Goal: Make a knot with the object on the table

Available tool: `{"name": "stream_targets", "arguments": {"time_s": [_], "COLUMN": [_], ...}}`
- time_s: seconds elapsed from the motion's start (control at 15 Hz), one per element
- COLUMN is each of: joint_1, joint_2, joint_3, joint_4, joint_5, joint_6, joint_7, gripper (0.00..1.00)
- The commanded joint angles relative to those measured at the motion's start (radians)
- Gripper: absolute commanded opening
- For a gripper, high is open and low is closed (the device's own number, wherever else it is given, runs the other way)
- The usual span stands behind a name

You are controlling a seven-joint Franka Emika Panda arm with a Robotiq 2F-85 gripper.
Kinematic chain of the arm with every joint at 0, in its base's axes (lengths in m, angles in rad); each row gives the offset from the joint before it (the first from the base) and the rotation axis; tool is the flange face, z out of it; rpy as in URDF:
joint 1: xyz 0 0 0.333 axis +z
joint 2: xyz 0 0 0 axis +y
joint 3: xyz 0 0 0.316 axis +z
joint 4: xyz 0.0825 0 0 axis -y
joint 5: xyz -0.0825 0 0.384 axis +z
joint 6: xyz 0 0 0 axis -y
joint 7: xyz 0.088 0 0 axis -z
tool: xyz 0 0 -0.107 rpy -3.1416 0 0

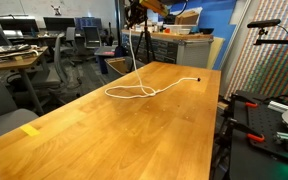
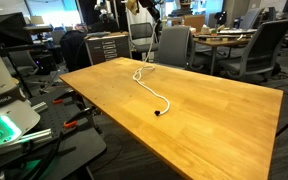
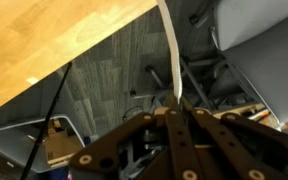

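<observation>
Jaws of the gripper [image 3: 174, 108] are pressed together on the white cord [image 3: 170, 50], which in the wrist view runs from the fingertips to the top of the frame, with the table [image 3: 44, 40] at upper left. In both exterior views the cord climbs from the tabletop toward top centre, and its remainder lies in a loose loop mid-table [image 1: 134, 92], its dark end [image 1: 199, 78] out to the right. A yellow tape mark [image 1: 30, 130] sits lower left, and a grey chair [image 2: 174, 45] stands beyond the far edge.

In the wrist view the gripper [image 3: 174, 108] was made of dark, nearly black linkage bars [image 3: 124, 140] that widened back from narrow fingertips, with a brownish sheen along their edges. Small pale round pivot pins [image 3: 84, 158] dotted the bars at the joints.
</observation>
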Motion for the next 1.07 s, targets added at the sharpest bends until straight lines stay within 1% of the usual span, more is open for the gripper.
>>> {"name": "stream_targets", "arguments": {"time_s": [0.0,0.13,0.27,0.47,0.6,0.8,0.93,1.0], "joint_1": [-0.014,-0.021,-0.036,-0.080,-0.125,-0.183,-0.210,-0.208], "joint_2": [-0.192,-0.278,-0.363,-0.491,-0.574,-0.641,-0.650,-0.647], "joint_3": [-0.020,-0.039,-0.060,-0.076,-0.074,-0.066,-0.060,-0.062], "joint_4": [-0.088,-0.104,-0.117,-0.138,-0.152,-0.150,-0.147,-0.148], "joint_5": [0.045,0.053,0.038,0.029,0.021,0.036,0.044,0.050], "joint_6": [0.040,0.046,0.051,0.054,0.068,0.133,0.214,0.272], "joint_7": [0.055,0.090,0.137,0.202,0.241,0.279,0.302,0.304], "gripper": [0.06,0.06,0.06,0.06,0.06,0.06,0.06,0.06]}}
